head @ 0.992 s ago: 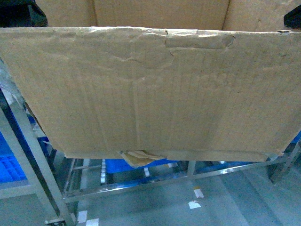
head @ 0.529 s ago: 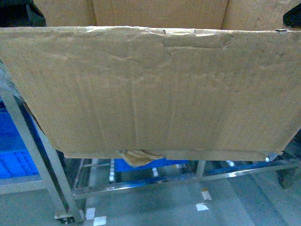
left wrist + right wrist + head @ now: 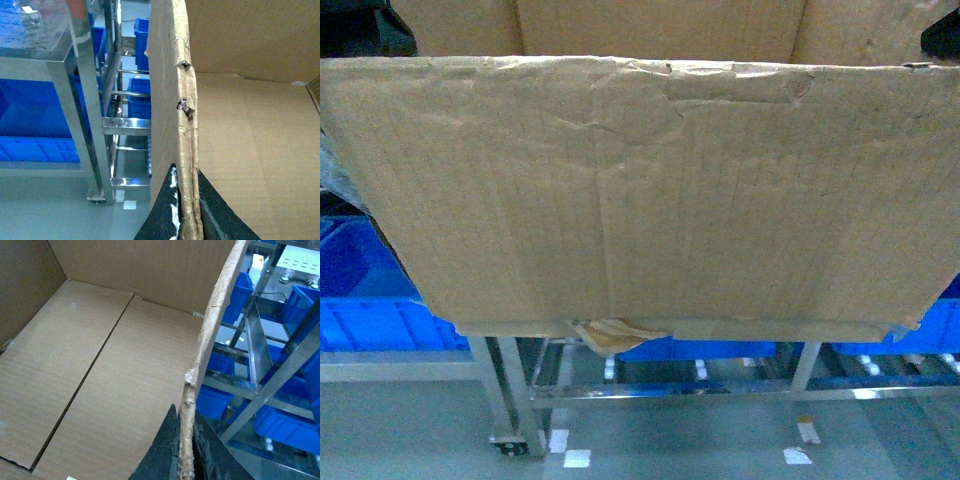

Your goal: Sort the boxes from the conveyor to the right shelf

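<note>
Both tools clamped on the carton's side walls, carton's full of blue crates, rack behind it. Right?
One error: the carton is empty; the right wrist view shows its bare floor. Blue crates sit on the rack behind. Left tool and right tool do clamp its walls.

Below you lies a grey, glossy floor [image 3: 670,440] marked with small white tape squares [image 3: 577,458]. Blue plastic crates [image 3: 365,300] sit on steel-tube framing at your left and right, and the light is dim and bluish throughout.
</note>
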### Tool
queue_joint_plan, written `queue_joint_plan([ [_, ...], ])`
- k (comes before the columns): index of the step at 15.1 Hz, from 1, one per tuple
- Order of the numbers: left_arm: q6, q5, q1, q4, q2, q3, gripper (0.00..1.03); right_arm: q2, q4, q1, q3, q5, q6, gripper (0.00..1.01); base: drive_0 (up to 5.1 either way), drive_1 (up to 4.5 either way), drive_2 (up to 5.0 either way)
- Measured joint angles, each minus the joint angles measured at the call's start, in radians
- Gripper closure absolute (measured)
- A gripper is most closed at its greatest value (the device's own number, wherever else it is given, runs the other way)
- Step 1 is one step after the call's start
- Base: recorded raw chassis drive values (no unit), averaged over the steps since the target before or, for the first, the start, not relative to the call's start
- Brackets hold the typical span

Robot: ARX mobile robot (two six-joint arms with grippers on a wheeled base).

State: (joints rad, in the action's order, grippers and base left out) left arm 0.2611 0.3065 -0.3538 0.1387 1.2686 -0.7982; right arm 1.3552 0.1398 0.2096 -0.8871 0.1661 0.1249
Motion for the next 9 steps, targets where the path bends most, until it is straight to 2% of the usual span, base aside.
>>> queue_joint_plan([
  [4, 0.0, 0.0, 0.002, -0.001, 0.0, 0.0, 1.01, 0.0, 0.0, 0.004, 0.0, 0.001, 0.0, 0.98, 0.5, 0.47, 0.5],
  [9, 0.0, 0.0, 0.004, -0.003, -0.002, 0.0, 1.01, 0.0, 0.0, 0.006, 0.0, 0.001, 0.0, 0.98, 3.9, 0.48, -4.5],
])
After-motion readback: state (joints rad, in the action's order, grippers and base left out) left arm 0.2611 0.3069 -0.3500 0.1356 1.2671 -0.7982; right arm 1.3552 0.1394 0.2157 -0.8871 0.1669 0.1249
